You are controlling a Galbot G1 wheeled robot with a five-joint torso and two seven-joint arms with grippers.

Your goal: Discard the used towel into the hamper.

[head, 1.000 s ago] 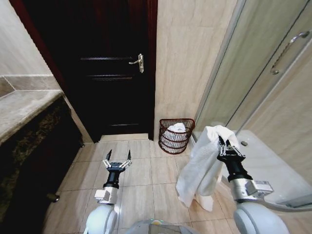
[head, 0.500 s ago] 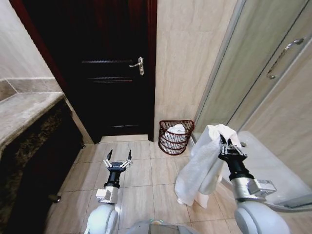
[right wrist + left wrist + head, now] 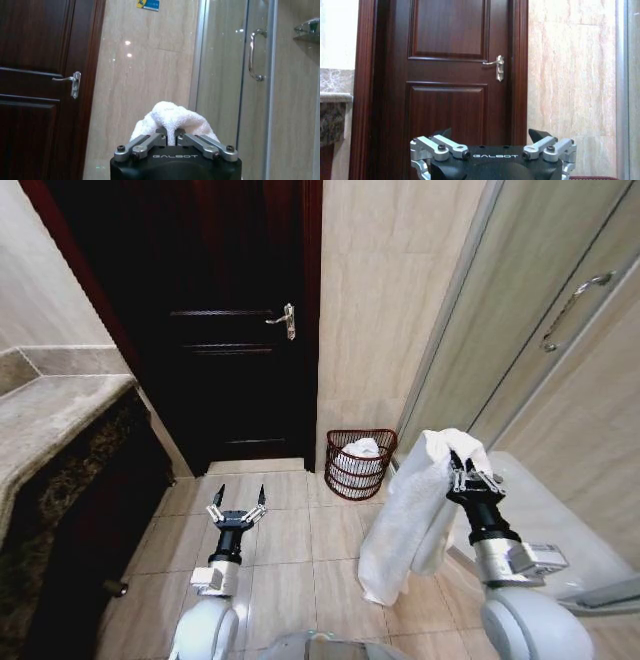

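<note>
A stone worktop (image 3: 50, 415) runs along the left wall beside a dark wooden door (image 3: 225, 330). High over the tiled floor (image 3: 290, 550), the left pincer (image 3: 237, 505) points toward the door, its fingers spread wide and holding nothing. Farther back, against the tiled wall just right of the door, the hamper (image 3: 358, 464) stands upright with its open mouth facing up and white cloth inside. To the right and nearer the robot, the right pincer (image 3: 472, 478) is clamped tight on the top fold of a white towel (image 3: 405, 520), which hangs straight down, long axis vertical, beside the glass shower door (image 3: 530, 330).
</note>
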